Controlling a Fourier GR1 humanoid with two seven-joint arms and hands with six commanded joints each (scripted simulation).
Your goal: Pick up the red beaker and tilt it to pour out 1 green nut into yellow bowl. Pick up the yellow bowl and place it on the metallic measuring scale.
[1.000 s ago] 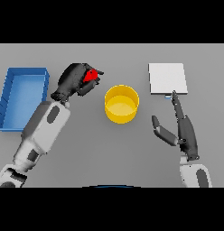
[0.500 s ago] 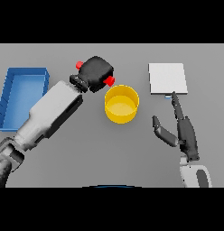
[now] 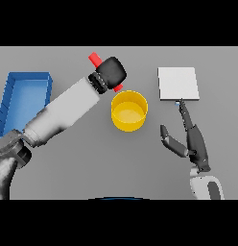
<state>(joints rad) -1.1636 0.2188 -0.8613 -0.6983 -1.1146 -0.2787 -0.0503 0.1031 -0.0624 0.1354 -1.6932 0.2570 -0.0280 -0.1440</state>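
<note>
Head view shows us, at the far left, a blue tray (image 3: 25,96) lying on the grey worktop (image 3: 92,168); it plays no part in the job as we read it. Next to the right, our left arm reaches up and across, and our left hand (image 3: 111,72) is curled round the red beaker (image 3: 95,59), which sticks out red above the hand and again below it, near the bowl's rim. The beaker is lifted off the worktop and looks tilted, its lower end just beside the back edge of the yellow bowl (image 3: 129,111). We judge the pick-up done and the pour now in hand. We can see no green nut, neither falling nor inside the bowl, so we cannot tell whether the pour has delivered anything. The bowl itself stands on the worktop near the middle, well apart from the metallic measuring scale (image 3: 178,83), which shows as a pale square plate further right. So moving the bowl onto the scale is not yet done. Below the scale, our right hand (image 3: 190,139) is held over the worktop with fingers straight and thumb spread, holding nothing, one fingertip close to the scale's near edge. The surface is plain grey throughout, and we see nothing of any room beyond it.
</note>
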